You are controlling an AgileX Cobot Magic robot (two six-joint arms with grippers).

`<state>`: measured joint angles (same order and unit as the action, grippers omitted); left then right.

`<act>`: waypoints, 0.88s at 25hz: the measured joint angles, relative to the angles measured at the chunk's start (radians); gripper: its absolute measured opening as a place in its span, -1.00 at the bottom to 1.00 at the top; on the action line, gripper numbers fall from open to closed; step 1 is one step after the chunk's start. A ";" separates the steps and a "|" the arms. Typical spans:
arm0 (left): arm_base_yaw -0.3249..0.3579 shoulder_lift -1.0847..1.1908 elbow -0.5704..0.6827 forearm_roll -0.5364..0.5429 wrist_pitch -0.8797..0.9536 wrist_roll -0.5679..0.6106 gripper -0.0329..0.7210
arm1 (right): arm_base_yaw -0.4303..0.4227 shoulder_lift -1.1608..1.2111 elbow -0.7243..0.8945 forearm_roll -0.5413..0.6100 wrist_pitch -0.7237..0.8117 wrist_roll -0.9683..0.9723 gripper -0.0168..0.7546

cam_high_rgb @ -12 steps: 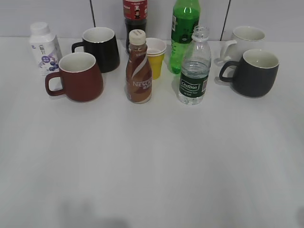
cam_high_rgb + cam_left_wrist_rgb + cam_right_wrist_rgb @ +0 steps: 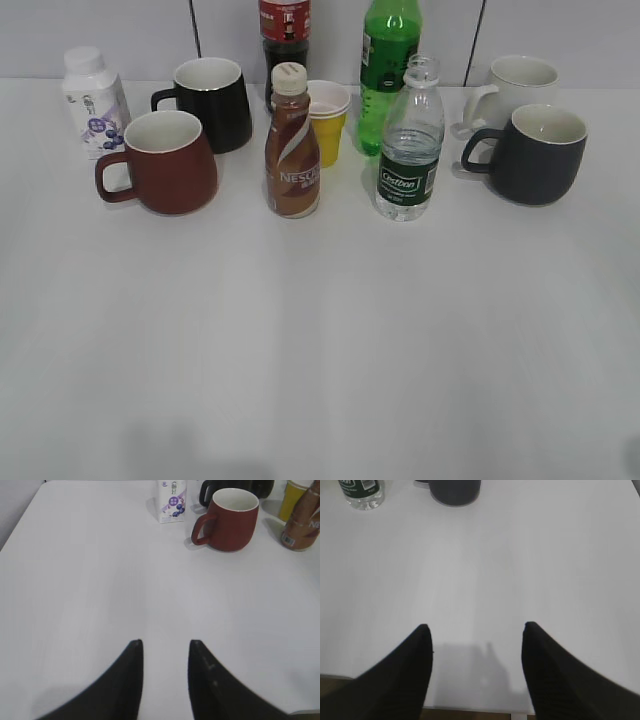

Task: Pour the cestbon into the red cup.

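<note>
right claw (image 2: pixel 475 630) is spread wide, nothing between the fingers, hanging over bare bench (image 2: pixel 520 570) at the near edge. left claw (image 2: pixel 165 647) has a narrower gap, also holding nothing, over the near-left part of the bench. neither shows in the exterior view, so both look parked back at the start, no grasp begun.

the cestbon (image 2: pixel 410 140) stands upright and uncapped toward the far edge, right of centre. in the right wrist view only its base shows at the top left, so it's well ahead of the right claw and a bit to its left. that arm seems the natural one to take it.

the red cup (image 2: pixel 160 162) sits far-left, mouth up, handle toward the left edge, well apart from the bottle. left claw sees it ahead and to the right.

clutter: nescafe bottle (image 2: pixel 291 145) stands between cup and bottle, right on the carry path. yellow cup (image 2: pixel 328 120) stands just behind the nescafe, green soda bottle (image 2: pixel 389 70) just behind the cestbon. dark grey mug (image 2: pixel 530 155) sits near its right side, handle pointing at it, white mug (image 2: pixel 515 85) behind. black mug (image 2: pixel 212 102) and milk bottle (image 2: pixel 92 100) crowd the red cup's back. tight side clearance for a grasp, i'd guess.
</note>
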<state>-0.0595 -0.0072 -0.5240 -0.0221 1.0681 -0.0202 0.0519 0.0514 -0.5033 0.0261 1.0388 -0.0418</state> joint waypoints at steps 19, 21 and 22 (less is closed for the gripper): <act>0.000 0.000 0.000 0.000 0.000 0.000 -0.29 | 0.000 0.000 0.000 0.000 0.000 0.000 0.16; 0.000 0.000 0.000 0.000 0.000 0.000 -0.29 | 0.000 0.000 0.000 0.000 0.000 0.000 0.16; 0.000 0.000 0.000 0.000 0.000 0.000 -0.29 | 0.000 0.000 0.000 0.000 0.000 0.000 0.16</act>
<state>-0.0595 -0.0072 -0.5240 -0.0221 1.0681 -0.0202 0.0519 0.0514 -0.5033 0.0261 1.0388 -0.0418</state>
